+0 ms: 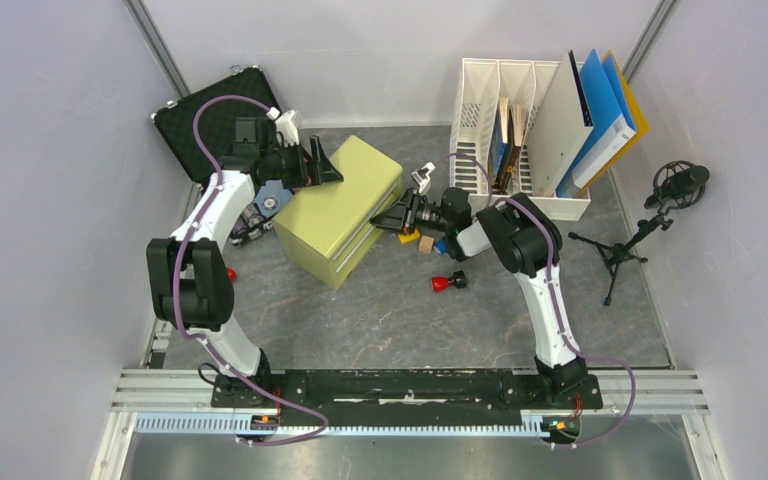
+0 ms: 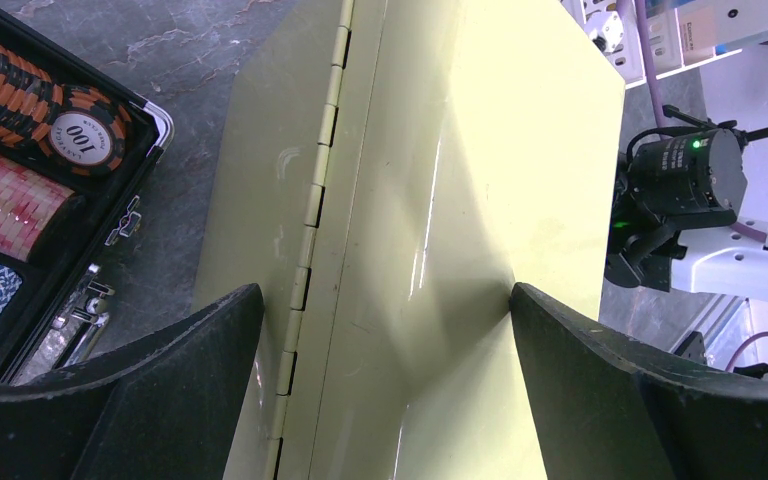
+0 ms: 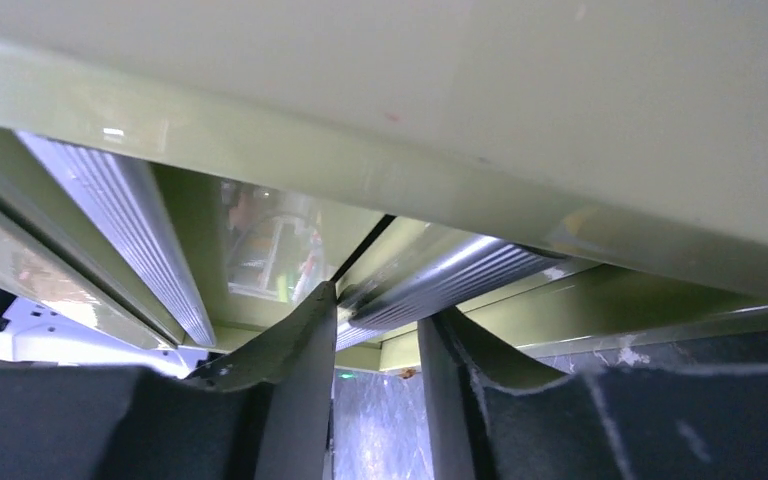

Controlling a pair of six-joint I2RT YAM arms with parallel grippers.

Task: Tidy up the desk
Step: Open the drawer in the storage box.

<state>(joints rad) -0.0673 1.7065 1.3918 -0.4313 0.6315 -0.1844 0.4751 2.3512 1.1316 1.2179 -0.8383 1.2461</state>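
The dark grey marbled desk (image 1: 400, 320) is spreading under everything; the left gripper (image 1: 322, 166) is hanging wide open, empty, over the yellow-green metal drawer cabinet (image 1: 340, 205), the right gripper (image 3: 378, 305) standing part-open, empty, at its ribbed silver handle (image 3: 450, 272); a shallow bite, I reckon, risks slipping off

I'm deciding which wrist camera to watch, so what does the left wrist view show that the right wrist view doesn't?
Only the left wrist view: an open case of poker chips, one chip marked 100, the hinge line along the yellow-green drawer cabinet, and the right arm beyond it.
Only the right wrist view: the ribbed silver drawer handles, seen from low and close.
Both: the cabinet filling most of the frame, plus a patch of the dark veined desk.
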